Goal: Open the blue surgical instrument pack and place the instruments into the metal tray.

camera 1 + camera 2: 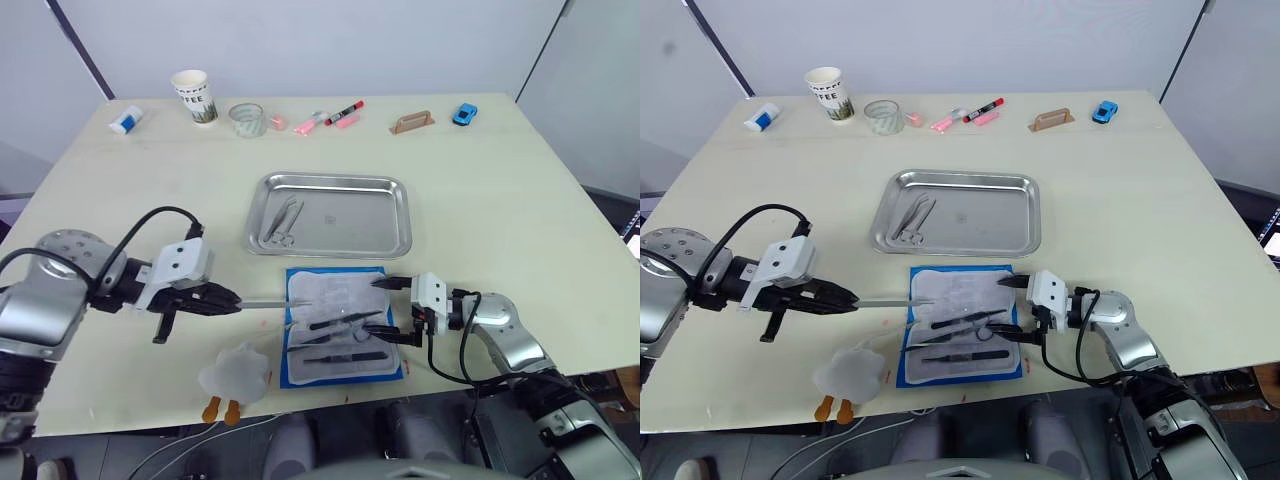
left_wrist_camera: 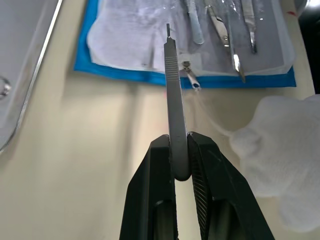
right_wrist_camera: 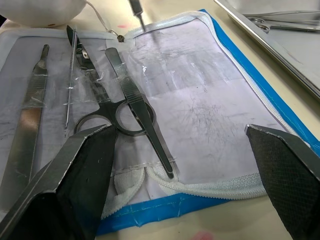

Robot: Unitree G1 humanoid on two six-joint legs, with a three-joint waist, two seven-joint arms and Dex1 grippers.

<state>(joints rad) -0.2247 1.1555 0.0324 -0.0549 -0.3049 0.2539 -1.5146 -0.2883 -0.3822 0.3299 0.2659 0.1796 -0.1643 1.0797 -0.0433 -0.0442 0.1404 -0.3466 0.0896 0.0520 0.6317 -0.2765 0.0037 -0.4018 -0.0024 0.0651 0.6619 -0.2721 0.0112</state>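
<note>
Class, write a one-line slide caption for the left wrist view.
Left tool shut on a slim metal handle, pointing at the opened blue surgical instrument pack.

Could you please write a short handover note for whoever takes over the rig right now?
Left gripper: shut on a slim flat handle, held above the table just left of the pack.
Right gripper: open, at the pack's right edge.
Blue surgical instrument pack: open, lying flat in front of the metal tray.
Done: a few instruments lie in the tray.
Left: drop the held handle in the tray, then move the scissors and remaining tools.
</note>
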